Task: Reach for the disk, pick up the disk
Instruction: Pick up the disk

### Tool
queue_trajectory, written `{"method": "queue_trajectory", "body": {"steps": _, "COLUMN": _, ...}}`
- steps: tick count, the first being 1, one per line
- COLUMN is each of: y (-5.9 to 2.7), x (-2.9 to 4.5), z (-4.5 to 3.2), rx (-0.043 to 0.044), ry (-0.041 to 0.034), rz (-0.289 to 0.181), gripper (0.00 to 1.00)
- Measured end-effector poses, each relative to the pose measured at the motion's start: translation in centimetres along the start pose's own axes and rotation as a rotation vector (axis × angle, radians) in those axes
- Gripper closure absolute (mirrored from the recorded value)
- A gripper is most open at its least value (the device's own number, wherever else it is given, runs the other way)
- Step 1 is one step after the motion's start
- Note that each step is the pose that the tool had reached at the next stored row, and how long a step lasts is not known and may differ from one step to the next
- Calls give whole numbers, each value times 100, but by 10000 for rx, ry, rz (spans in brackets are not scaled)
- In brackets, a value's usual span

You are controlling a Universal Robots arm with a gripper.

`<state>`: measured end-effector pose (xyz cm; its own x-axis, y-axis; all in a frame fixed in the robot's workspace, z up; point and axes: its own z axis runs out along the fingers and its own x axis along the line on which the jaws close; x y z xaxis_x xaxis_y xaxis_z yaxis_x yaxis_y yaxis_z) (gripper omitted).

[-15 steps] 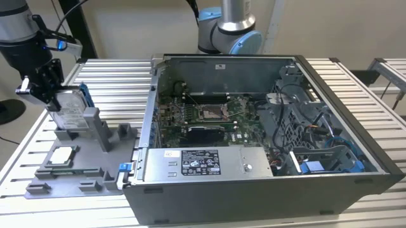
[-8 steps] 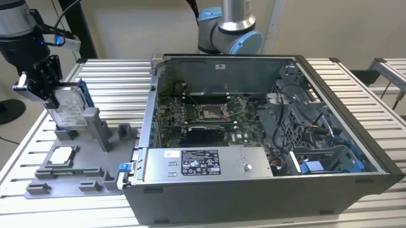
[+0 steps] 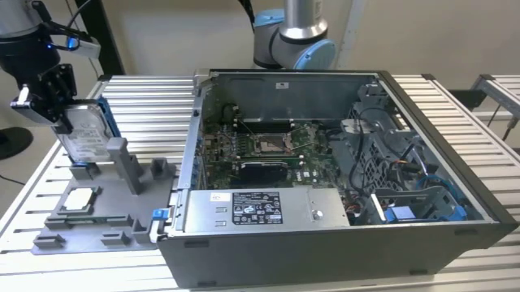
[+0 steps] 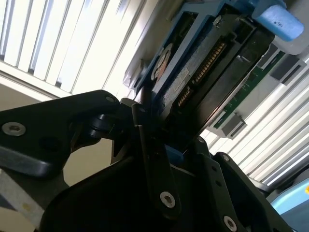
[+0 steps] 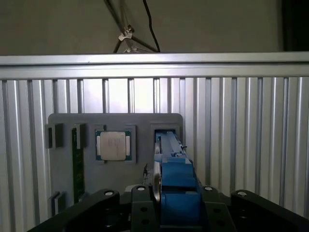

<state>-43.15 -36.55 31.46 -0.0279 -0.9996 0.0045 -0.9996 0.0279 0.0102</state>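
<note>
The disk is a silver-grey drive in blue carrier rails. It stands on edge over the slot at the far end of the grey fixture tray, at the exterior view's left. My gripper comes down on its upper edge and is shut on it. In the first wrist view the blue rail of the disk sits clamped in my gripper. The second wrist view has the disk running away from my gripper, connector side showing. Whether its lower edge still rests in the slot I cannot tell.
An open computer case takes up the middle and right of the slatted metal table. The tray also carries a small square chip and a green memory stick. The arm's base stands behind the case.
</note>
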Motion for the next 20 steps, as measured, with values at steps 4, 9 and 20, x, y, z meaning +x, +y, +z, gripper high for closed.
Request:
{"method": "queue_trajectory", "body": {"steps": 4, "y": 1, "x": 0, "z": -75, "rx": -1, "ry": 1, "rz": 1, "gripper": 100}}
{"method": "queue_trajectory", "body": {"steps": 9, "y": 2, "x": 1, "z": -183, "rx": -1, "ry": 1, "rz": 0, "gripper": 100}}
{"method": "queue_trajectory", "body": {"steps": 20, "y": 4, "x": 2, "z": -391, "rx": 0, "ry": 0, "rz": 0, "gripper": 100}}
